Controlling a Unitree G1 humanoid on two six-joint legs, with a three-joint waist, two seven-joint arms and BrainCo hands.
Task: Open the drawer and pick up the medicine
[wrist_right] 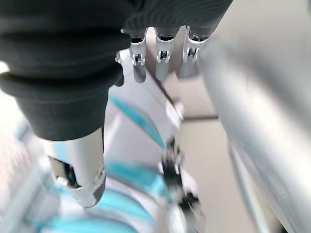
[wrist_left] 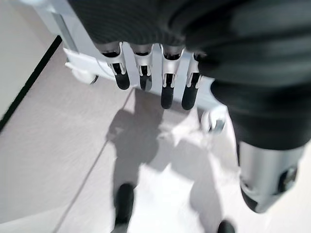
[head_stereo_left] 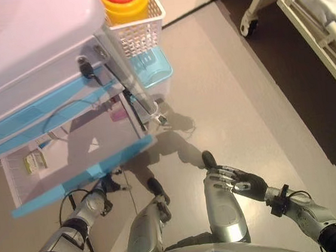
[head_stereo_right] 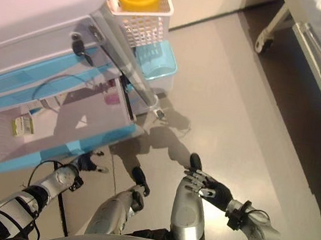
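Now medicine inside open drawer; left hand below, relaxed, empty.

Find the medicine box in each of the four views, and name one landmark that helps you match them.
Left eye view: medicine box lies in the open drawer, at its left end.
Right eye view: same box, same drawer corner.
Left wrist view: not in it.
Right wrist view: not in it.
Shared landmark: the yellow container in the white basket, in both eye views.
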